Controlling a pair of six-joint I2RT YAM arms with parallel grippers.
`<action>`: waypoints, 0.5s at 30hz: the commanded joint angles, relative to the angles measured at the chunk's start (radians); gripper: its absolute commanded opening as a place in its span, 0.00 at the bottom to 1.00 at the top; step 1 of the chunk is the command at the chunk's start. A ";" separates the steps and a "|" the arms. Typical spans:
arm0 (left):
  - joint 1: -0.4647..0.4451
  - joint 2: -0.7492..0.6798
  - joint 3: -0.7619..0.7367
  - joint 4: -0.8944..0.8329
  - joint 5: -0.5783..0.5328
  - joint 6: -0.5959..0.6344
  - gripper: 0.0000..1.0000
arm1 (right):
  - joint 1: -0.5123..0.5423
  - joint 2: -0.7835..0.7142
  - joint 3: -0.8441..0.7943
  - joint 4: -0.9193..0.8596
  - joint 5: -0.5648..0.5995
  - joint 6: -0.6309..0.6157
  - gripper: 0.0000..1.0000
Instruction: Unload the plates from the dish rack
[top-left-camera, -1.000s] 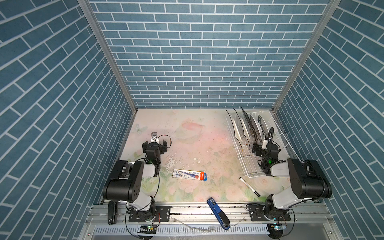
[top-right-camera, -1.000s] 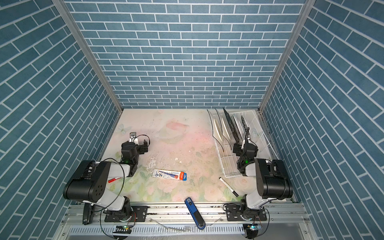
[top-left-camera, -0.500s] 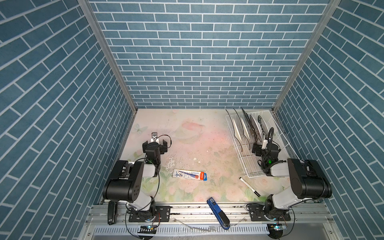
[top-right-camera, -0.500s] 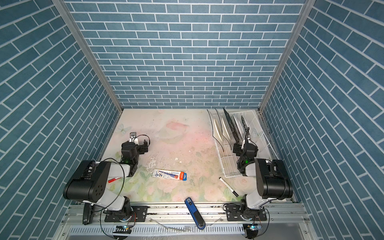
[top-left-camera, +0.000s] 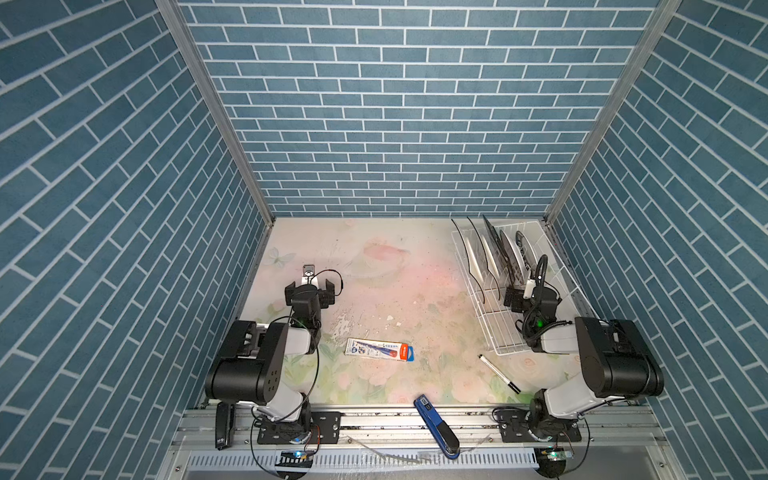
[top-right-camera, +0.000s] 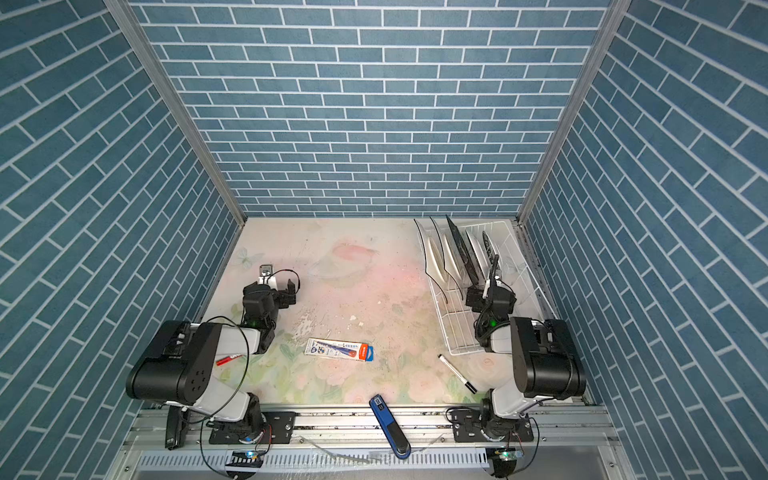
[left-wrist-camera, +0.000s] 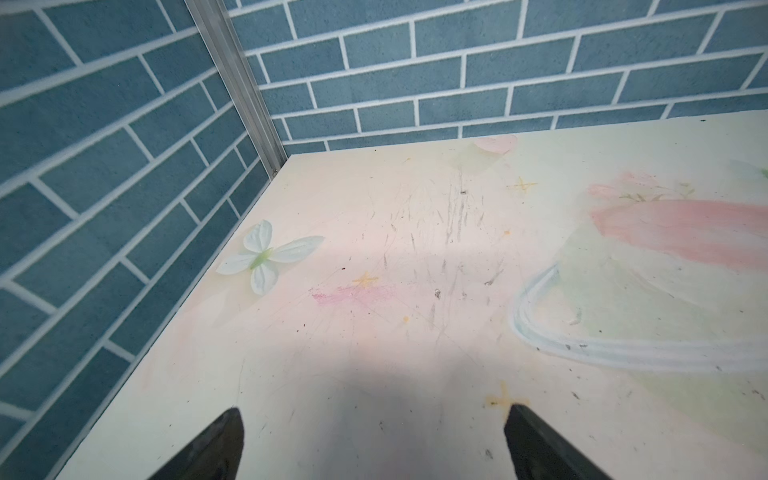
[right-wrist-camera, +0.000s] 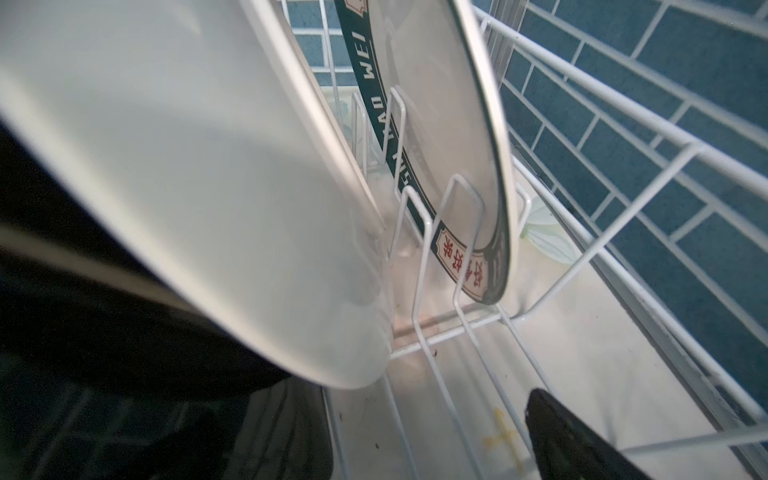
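The plates (top-left-camera: 494, 257) stand on edge between the prongs in the far half of the dish rack (top-left-camera: 492, 332), which sits at about 2 o'clock on the table. All of them lean the same way, and none is out yet.

In the right wrist view, the round plate with the lettered teal rim (right-wrist-camera: 453, 137) stands behind a plain white plate (right-wrist-camera: 187, 166). That white plate's lower edge hangs close to the camera.

The right gripper (top-left-camera: 524, 296) is inside the rack at the plates' near side. Its jaws are spread wide and hold nothing.

To do the step well:
- Take one rim only, probably the white plate's.
- Seat the fingers deep, since glazed edges are likely slick.
- Keep the finger (right-wrist-camera: 573, 440) off the wires.
- Lift along the plate's lean until it clears the prongs, and only then swing toward 9 o'clock.

The left gripper (top-left-camera: 309, 286) is at about 10 o'clock over bare table, also wide and empty, so it is free to receive a plate.
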 joint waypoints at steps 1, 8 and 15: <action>-0.001 -0.010 0.011 -0.008 0.002 0.004 1.00 | -0.007 -0.010 0.029 0.023 0.018 0.003 0.99; 0.002 -0.010 0.014 -0.013 0.005 0.002 1.00 | -0.017 -0.011 0.039 0.005 -0.008 0.011 0.99; 0.020 -0.024 0.015 -0.025 0.039 -0.007 1.00 | -0.018 -0.050 -0.049 0.132 -0.078 -0.021 0.98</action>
